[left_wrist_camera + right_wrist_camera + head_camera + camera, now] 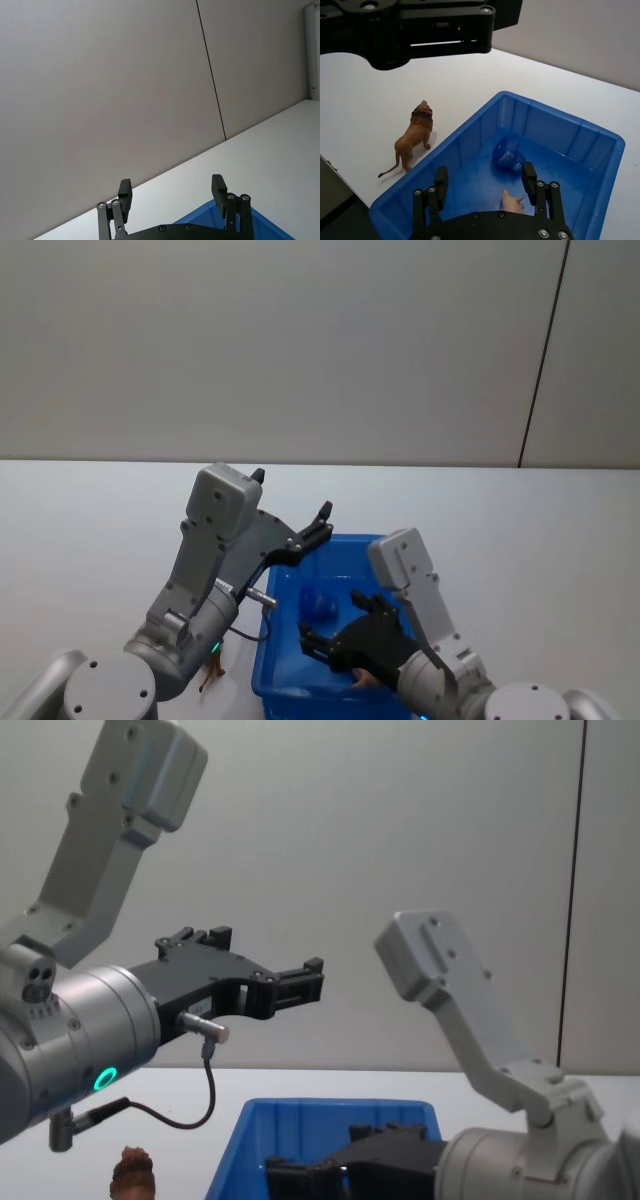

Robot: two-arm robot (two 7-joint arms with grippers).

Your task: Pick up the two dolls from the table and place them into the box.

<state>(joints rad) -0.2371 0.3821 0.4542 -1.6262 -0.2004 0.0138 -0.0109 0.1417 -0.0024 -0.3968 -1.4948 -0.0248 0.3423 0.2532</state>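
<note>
Right gripper (pixel 484 171) open over the box (pixel 560 117), blue doll (pixel 507 152) inside; left gripper (pixel 171 182) open, raised above; brown doll (pixel 412 137) stands on the table (pixel 370 100) alongside

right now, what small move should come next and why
Probably lift the right tool out of the bin; the brown lion stands on the table beside the blue bin on the robot's left. The left tool is open, empty and raised; the blue doll already lies in the bin beneath the open right tool.

Head cam: looks down onto blue bin (pixel 355 555). Right wrist cam: close behind right gripper (pixel 484 171), same bin. Chest cam: side-on.
</note>
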